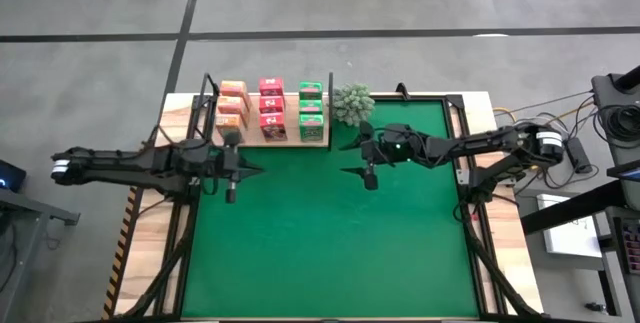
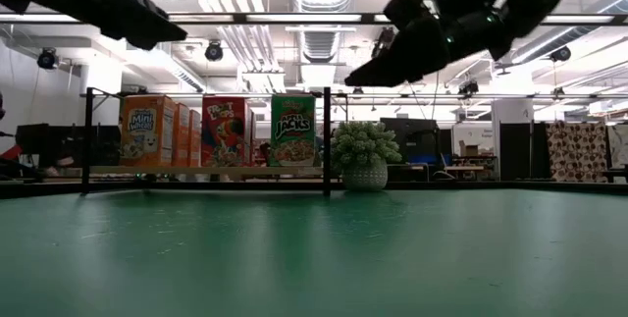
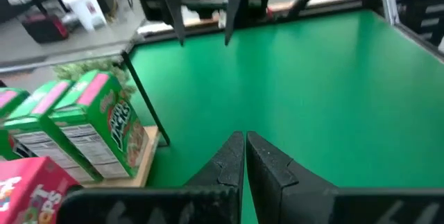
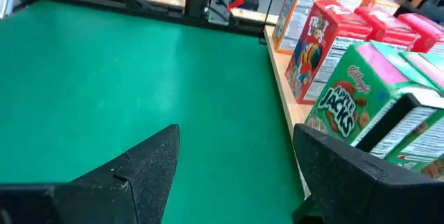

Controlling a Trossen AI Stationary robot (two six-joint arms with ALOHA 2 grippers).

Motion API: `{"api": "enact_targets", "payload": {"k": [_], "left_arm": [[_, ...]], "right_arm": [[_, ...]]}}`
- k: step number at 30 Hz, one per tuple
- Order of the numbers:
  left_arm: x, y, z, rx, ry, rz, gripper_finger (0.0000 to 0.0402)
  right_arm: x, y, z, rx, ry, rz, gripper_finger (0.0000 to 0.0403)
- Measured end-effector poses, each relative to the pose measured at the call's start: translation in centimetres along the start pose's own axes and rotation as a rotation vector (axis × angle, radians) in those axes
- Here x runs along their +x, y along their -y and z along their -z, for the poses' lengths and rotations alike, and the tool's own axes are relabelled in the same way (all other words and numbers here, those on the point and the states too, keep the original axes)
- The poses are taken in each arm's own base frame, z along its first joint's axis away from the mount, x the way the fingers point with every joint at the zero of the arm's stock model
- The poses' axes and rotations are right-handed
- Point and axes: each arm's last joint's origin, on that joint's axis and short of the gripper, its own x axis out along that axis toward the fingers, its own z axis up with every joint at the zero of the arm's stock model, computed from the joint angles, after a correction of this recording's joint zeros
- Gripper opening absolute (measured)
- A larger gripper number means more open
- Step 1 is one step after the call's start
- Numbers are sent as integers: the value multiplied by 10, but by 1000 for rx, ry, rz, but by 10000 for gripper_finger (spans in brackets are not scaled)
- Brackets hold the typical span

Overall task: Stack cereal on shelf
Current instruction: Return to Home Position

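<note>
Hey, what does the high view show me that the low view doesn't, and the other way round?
Only the high view shows the cereal boxes standing three deep in orange, red and green columns, and the left end effector and right end effector apart over the green mat. Only the low view shows the front boxes' printed faces and the room behind. Both show the shelf, the plant beside it and the dark arms.
</note>
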Motion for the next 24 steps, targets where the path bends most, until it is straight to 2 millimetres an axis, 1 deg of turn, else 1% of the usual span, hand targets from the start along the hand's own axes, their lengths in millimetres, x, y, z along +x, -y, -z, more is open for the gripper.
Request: {"api": "enact_targets", "payload": {"k": [2,5,12,15,19,24], "left_arm": [[-5,1,5,0,32,-3,0],[-11,1,12,-2,88,-13,0],[-19,5,32,37,174,-20,0],[-24,5,39,43,210,-25,0],[-32,6,42,46,267,-37,0],[-38,6,49,37,304,-44,0]], "right_arm": [[-4,-2,5,7,25,7,272],[-12,-5,8,17,59,15,272],[-39,-12,11,27,149,34,272],[-53,-16,14,24,189,42,272],[-75,-22,15,13,251,56,272],[-103,-30,24,-11,342,80,272]]}}
